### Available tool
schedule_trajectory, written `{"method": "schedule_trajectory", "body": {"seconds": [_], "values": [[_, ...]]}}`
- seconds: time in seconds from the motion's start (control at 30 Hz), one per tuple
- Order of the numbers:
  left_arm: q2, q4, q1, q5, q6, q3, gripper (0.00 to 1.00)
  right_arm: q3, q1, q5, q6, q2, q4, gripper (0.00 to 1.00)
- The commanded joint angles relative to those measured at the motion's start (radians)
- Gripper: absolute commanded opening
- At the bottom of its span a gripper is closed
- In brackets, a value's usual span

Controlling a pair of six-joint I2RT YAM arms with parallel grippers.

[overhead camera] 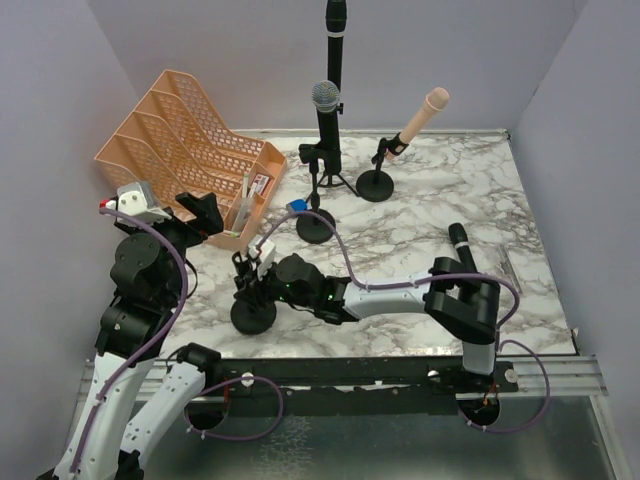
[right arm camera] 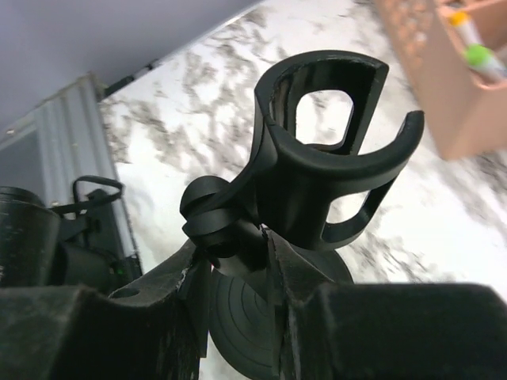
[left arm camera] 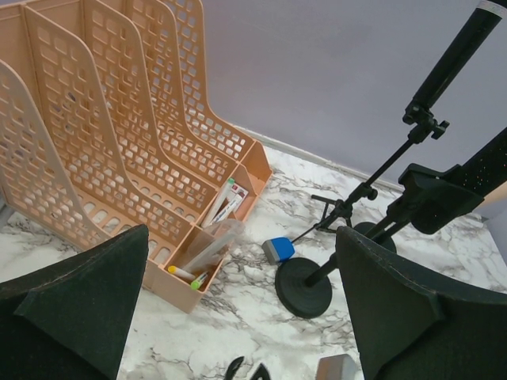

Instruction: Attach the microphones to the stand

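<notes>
Four slim stick microphones and four black stands share the marble-patterned tabletop (overhead camera: 420, 210). Toward the far edge, the pale pink microphone (overhead camera: 425, 112) leans in the clip of a round-based stand (overhead camera: 376, 185). Beside it the silver-mesh microphone (overhead camera: 326, 115) sits in the clip of another round-based stand (overhead camera: 326, 172). A plain black microphone (overhead camera: 335, 28) sits highest, on a thin stand (overhead camera: 316, 226) with tripod legs. The fourth microphone (overhead camera: 458, 242), also black, lies loose toward the right edge, just behind the right arm. The small stand (overhead camera: 253, 314), by the near edge toward the left corner, carries an empty C-shaped plastic clip (right arm camera: 333, 150). The right gripper (right arm camera: 238, 273) has its jaws clamped on the stem just below that clip. The left gripper (left arm camera: 242, 317) hangs with padded jaws wide apart beside the peach lattice file rack (overhead camera: 190, 140), gripping nothing.
</notes>
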Motion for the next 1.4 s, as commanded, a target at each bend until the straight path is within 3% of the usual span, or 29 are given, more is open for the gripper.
{"method": "schedule_trajectory", "body": {"seconds": [0.0, 0.27, 0.5, 0.67, 0.9, 1.03, 1.37], "values": [[0.015, -0.003, 0.001, 0.02, -0.007, 0.017, 0.99, -0.058, 0.006, 0.3, -0.005, -0.133, 0.015, 0.2], [0.036, 0.042, 0.001, 0.101, -0.022, -0.017, 0.99, -0.226, -0.018, 0.653, 0.073, -0.406, -0.201, 0.24], [0.058, 0.103, 0.001, 0.189, -0.039, -0.057, 0.99, -0.322, -0.103, 0.897, 0.309, -0.578, -0.5, 0.24], [0.082, 0.119, 0.001, 0.226, -0.041, -0.069, 0.99, -0.351, -0.202, 0.997, 0.568, -0.61, -0.762, 0.26], [0.096, 0.118, 0.001, 0.258, -0.042, -0.081, 0.99, -0.293, -0.26, 1.078, 0.876, -0.513, -1.043, 0.28], [0.101, 0.119, 0.001, 0.273, -0.048, -0.091, 0.99, -0.254, -0.261, 1.049, 0.975, -0.458, -1.114, 0.34], [0.117, 0.12, 0.001, 0.301, -0.045, -0.104, 0.99, -0.242, -0.261, 0.918, 0.92, -0.523, -1.064, 0.72]]}}
